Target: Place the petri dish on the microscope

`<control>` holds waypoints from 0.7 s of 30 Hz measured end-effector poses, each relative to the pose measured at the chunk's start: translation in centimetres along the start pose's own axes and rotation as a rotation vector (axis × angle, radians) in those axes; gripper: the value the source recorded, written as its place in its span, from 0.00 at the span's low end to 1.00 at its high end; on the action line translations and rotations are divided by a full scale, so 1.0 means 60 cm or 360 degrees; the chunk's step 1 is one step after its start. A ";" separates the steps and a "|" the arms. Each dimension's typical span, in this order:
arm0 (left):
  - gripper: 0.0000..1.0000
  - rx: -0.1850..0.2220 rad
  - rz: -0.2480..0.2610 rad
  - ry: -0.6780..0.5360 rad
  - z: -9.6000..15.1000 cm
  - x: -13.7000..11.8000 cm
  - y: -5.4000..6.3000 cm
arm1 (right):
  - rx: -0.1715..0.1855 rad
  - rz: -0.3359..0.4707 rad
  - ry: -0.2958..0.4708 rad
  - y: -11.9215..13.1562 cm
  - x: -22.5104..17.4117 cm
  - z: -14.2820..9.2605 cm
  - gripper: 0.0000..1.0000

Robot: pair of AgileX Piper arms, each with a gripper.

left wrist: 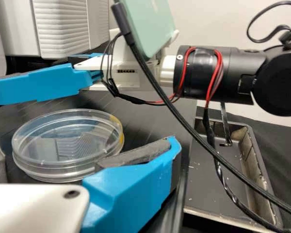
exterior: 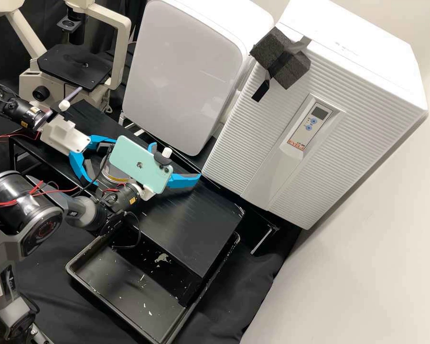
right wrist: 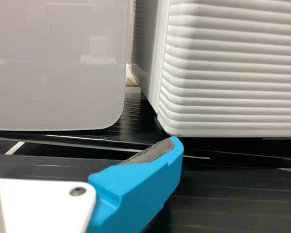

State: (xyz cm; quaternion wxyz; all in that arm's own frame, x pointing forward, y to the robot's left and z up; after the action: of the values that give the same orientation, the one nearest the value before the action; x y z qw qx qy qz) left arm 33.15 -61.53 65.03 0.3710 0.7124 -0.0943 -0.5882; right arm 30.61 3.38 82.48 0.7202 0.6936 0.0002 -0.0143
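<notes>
Petri dish is between the left gripper's fingers at the black rack, right gripper is standing open, and pickup, transfer and microscope placement are apparently all awaiting completion.

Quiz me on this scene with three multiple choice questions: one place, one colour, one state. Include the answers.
1. Where is the petri dish?
A. On the microscope
B. In the tray
C. Between the left gripper's fingers

2. What colour is the phone?
A. Mint green
B. Red
C. Black

3. How is the right gripper?
A. Shut
B. Open

1: C, the left wrist view shows a finger on either side.
2: A, its back shows mint green.
3: B, its fingers stand apart in the high view.
</notes>
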 end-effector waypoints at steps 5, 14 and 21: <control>1.00 -0.0048 0.0018 0.0013 -0.005 0.004 -0.001 | 0.0000 0.0000 0.0000 0.000 0.000 0.000 1.00; 1.00 -0.0118 0.0060 0.0015 0.001 0.017 -0.003 | 0.0000 0.0000 0.0000 0.000 0.000 0.000 1.00; 1.00 -0.0127 0.0056 0.0002 0.007 0.023 -0.006 | 0.0000 0.0000 0.0000 0.000 0.000 0.000 1.00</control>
State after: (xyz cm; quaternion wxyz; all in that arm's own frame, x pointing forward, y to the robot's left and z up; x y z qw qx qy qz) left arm 33.07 -62.23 63.73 0.4095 0.6955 -0.0829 -0.5845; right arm 30.61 3.38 82.48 0.7202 0.6936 0.0002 -0.0143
